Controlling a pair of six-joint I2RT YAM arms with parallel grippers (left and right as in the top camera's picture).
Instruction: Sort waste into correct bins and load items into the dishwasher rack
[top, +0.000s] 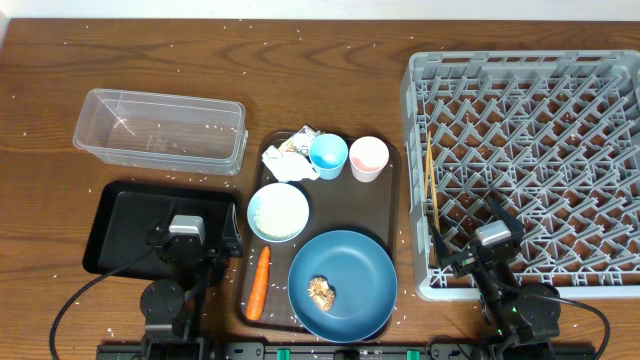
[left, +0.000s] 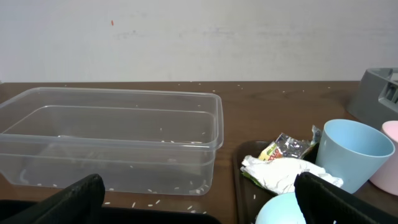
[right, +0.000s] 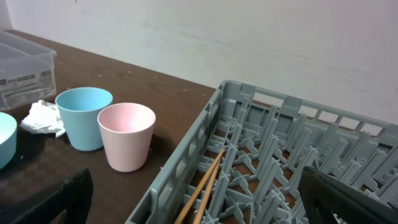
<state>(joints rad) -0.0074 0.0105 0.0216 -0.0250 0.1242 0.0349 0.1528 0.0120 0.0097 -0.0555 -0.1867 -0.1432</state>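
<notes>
status: we are barely starting | plate (top: 360, 258), cups (top: 328, 155), bowl (top: 278, 212), waste (top: 290, 165) lying on tray (top: 385, 215) | rack (top: 530, 150) carrying only chopsticks (top: 431, 190) | left gripper (left: 205, 208), right gripper (right: 196, 202) gaping, empty

No legible text. Wrapper (left: 281, 147): red print, too small to read. Tub (right: 23, 70): printed label on side, blurred.

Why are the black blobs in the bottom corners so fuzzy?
Left wrist view: those are the fingers of the left pincer, too close to look sharp; right wrist view: the same for the right pincer; overhead view: all sharp.
</notes>
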